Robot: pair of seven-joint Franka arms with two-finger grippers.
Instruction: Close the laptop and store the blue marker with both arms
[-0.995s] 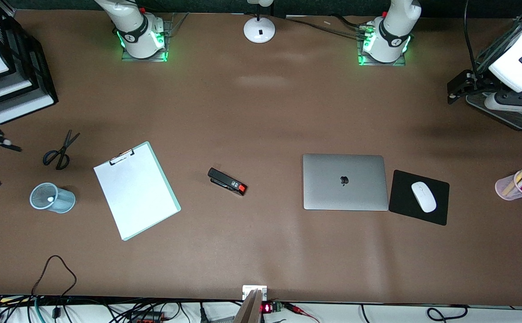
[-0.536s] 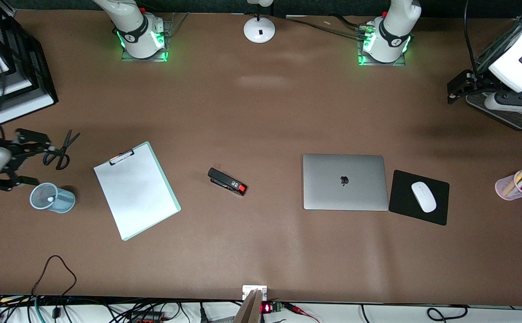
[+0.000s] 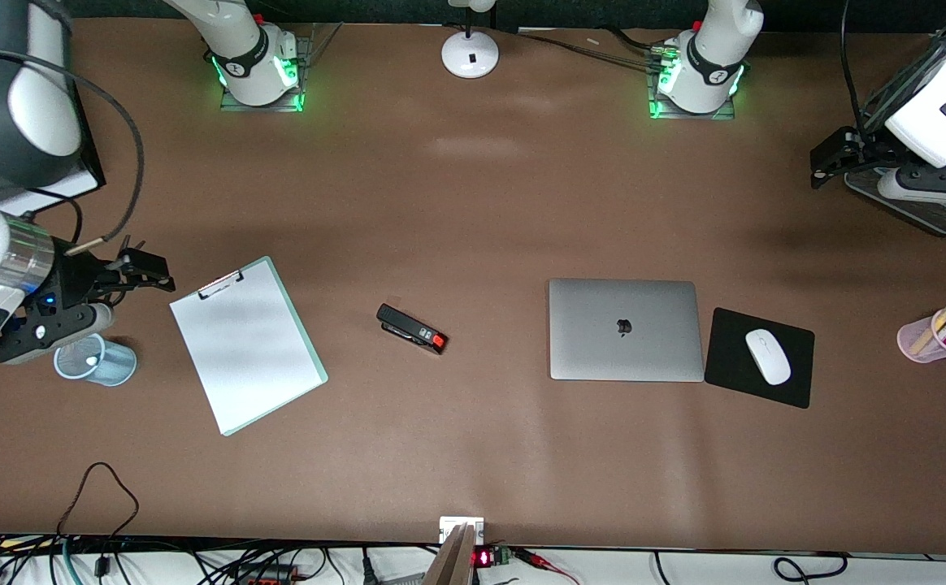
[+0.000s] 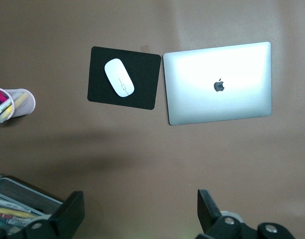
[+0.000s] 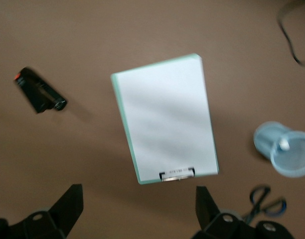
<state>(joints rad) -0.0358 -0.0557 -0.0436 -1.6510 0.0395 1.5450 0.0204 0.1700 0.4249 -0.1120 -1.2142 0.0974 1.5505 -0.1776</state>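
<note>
The silver laptop [image 3: 625, 329] [image 4: 218, 82] lies shut, lid down with the apple logo up, beside a black mouse pad [image 3: 733, 382]. The blue marker shows only as a white tip [image 3: 92, 360] [image 5: 284, 146] inside the light-blue mesh cup [image 3: 107, 366] [image 5: 287, 159]. My right gripper [image 3: 128, 286] [image 5: 137, 206] hangs open and empty over the table beside the clipboard's clip, above the cup. My left gripper [image 3: 825, 166] [image 4: 140, 211] hangs open and empty over the table at the left arm's end, next to a wire tray, well away from the laptop.
A clipboard [image 3: 247, 345] [image 5: 165, 117] and a black stapler [image 3: 412, 328] [image 5: 40, 89] lie mid-table. Scissors [image 5: 264, 199] lie by the right gripper. A white mouse [image 3: 767, 356], a pink pen cup [image 3: 928, 341], a wire tray [image 3: 920, 213], stacked trays and a lamp base [image 3: 470, 54] stand around.
The right arm has swung in from the right arm's end of the table, and its open gripper now hangs by the clipboard's clip, covering the scissors. The left arm has not moved.
</note>
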